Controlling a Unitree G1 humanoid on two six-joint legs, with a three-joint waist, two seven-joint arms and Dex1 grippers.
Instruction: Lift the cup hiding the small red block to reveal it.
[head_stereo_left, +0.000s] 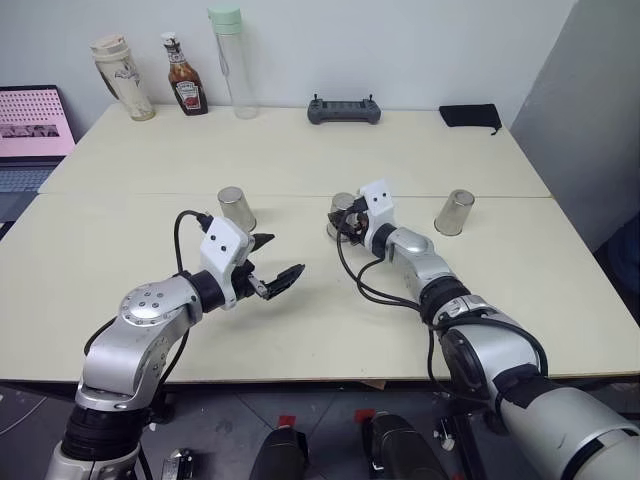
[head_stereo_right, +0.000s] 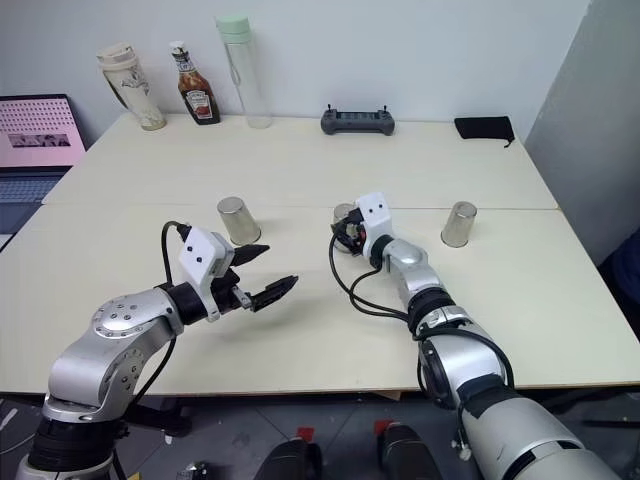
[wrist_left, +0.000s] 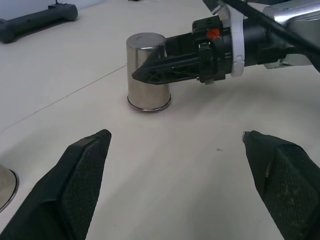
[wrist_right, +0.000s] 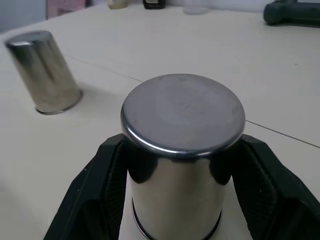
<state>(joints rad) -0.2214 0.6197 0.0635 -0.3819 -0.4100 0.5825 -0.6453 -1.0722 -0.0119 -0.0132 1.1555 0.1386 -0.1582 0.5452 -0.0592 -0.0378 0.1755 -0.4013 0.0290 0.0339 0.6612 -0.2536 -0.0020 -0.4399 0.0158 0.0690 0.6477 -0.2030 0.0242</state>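
The right pincer (wrist_right: 177, 200) clamps the middle upturned dull-silver steel cup (wrist_right: 182, 150) standing on the cream tabletop (head_stereo_left: 300, 150); the left pincer (head_stereo_left: 272, 264) hangs open.

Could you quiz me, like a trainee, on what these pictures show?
1. How many steel cups stand upside down on the table?
2. True or false: the left pincer is closed on a cup.
3. Which cup does the right pincer grip: A left, B middle, C right?

Key:
1. Three: left cup, middle cup, right cup.
2. False; it is open over bare table, holding nothing.
3. B; its fingers are shut on the middle cup's sides, and the cup's rim is on the table.
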